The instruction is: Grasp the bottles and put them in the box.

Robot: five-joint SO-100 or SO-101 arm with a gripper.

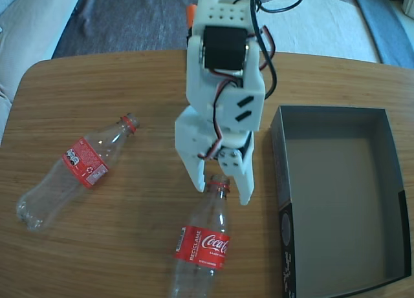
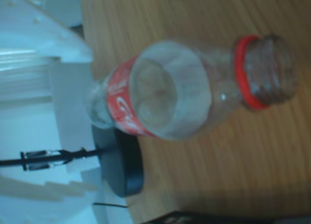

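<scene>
Bottles lie flat on the wooden table (image 1: 149,72). One Coca-Cola bottle (image 1: 202,246) is found directly under the gripper (image 1: 223,193), its red-ringed neck between the spread white fingers, which are not closed on it; its base is cut off by the lower edge of the fixed view. In the wrist view the same bottle (image 2: 165,97) is seen blurred and foreshortened. The second bottle (image 1: 76,170) lies well to the left of the gripper in the fixed view. The cardboard box (image 1: 282,181) stands just right of the gripper, its lower left corner cropped.

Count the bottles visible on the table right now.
2. One bottle lies left on the table in the fixed view; the other bottle lies under the gripper, beside the empty box. None looks hidden.
</scene>
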